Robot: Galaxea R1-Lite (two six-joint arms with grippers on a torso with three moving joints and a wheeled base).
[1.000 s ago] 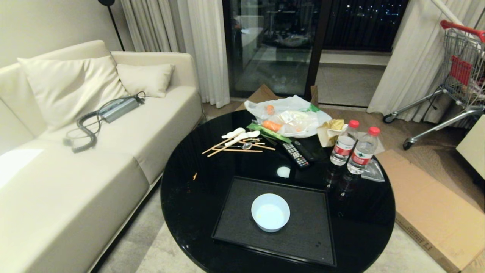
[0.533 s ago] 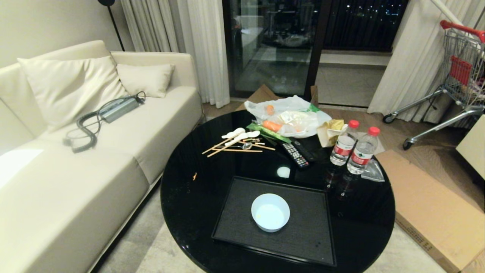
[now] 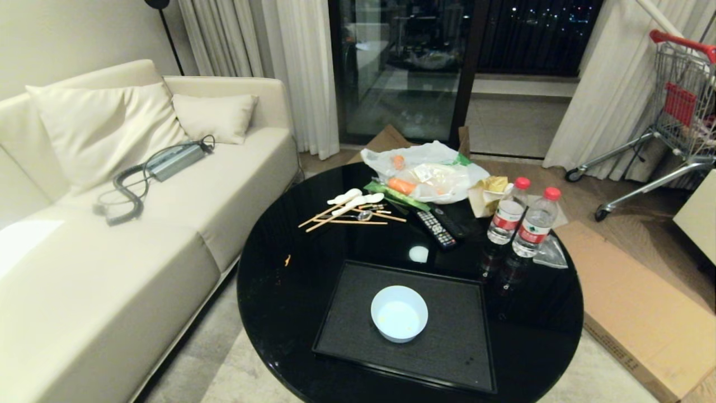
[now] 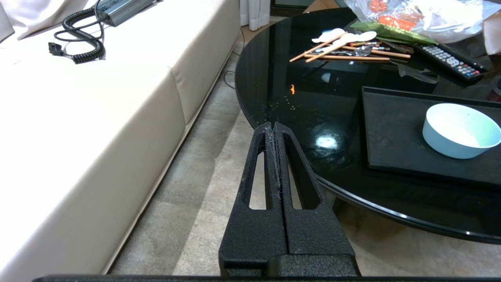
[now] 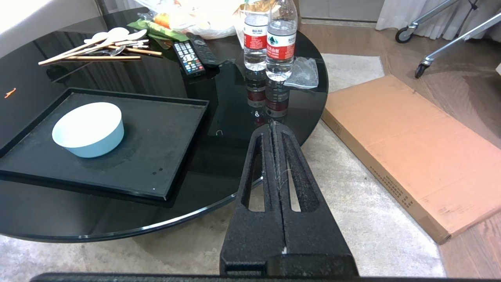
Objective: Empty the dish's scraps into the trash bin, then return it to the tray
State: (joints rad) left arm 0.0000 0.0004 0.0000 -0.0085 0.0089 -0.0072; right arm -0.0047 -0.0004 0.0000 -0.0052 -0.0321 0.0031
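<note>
A: What's around the two hands, biggest thing first?

B: The cream sofa [image 4: 98, 98] runs along the outer side of the left hand [image 4: 273, 125]. The round black table [image 3: 291, 291] lies ahead of both hands. The cardboard sheet [image 5: 407, 149] lies on the floor to the outer side of the right hand [image 5: 274, 124].

A: And the tray?

B: The tray [image 3: 447, 341] sits on the table, ahead of the hands and between them, with the dish [image 3: 399, 313] upright on it, small yellowish scraps visible inside.

A: The fingers?

B: Each hand has its fingers pressed together, gripping nothing, low by the table's near edge.
</note>
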